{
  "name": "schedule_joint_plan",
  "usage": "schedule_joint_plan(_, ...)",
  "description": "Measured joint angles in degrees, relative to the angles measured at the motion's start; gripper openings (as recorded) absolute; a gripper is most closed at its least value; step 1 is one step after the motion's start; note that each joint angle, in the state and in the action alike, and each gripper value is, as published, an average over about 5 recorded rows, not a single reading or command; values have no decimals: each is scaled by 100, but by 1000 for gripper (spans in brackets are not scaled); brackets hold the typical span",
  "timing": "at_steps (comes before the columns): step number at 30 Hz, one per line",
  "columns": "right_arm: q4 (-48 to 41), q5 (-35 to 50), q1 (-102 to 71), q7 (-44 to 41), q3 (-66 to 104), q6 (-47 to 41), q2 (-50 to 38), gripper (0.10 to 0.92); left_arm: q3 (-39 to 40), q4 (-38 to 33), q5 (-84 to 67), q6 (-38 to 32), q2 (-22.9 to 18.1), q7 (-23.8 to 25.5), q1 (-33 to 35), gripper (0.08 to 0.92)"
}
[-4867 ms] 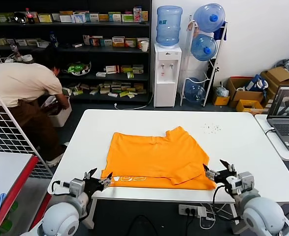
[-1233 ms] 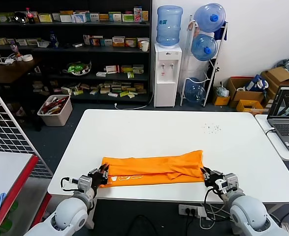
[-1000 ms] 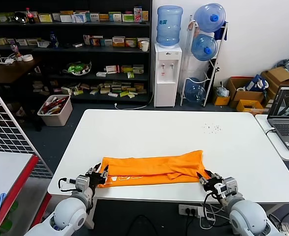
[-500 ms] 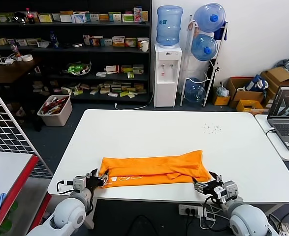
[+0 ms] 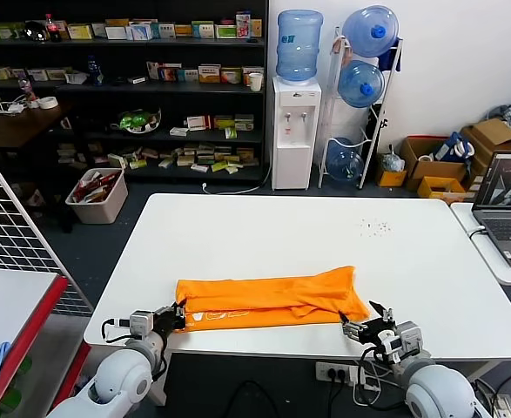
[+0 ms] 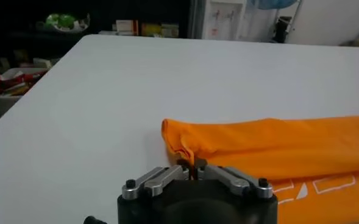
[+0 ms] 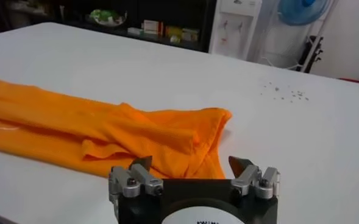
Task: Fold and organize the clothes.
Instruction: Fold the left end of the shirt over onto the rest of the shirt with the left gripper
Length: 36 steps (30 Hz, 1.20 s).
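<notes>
Orange T-shirt (image 5: 268, 300) folded once into a long band near the tabletop (image 5: 264, 226) front edge. Left pincer (image 6: 192, 172) pinches its corner; right pincer (image 7: 192, 164) spread wide, empty. Crosswise folds remaining.

Storeroom-like workspace: stocked shelves (image 5: 151, 78), water dispenser (image 5: 295, 131), cardboard boxes (image 5: 464, 148).

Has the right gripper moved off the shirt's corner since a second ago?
No. The right gripper is still by the right corner of the orange T-shirt, fingers still open.
</notes>
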Motion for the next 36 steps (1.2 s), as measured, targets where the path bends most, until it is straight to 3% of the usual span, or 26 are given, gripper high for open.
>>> schedule_joint_plan(14,10,-223,61,100,42,410,165,823,-601,516,238,-83,812,110,-403,115)
schedule_joint_plan(21,-105,-375,108,100,2,552,272,823,-687,140,101,24,1146,-19,-347,115)
schedule_joint_plan(27,-276,-535,188,111,-14,639,370,823,-426,-519,-82,178,1019,-232,-272,115)
schedule_joint_plan(36,-607,-956,273,67,-1,769,551,823,307,-952,-304,284,367,-532,-521,115)
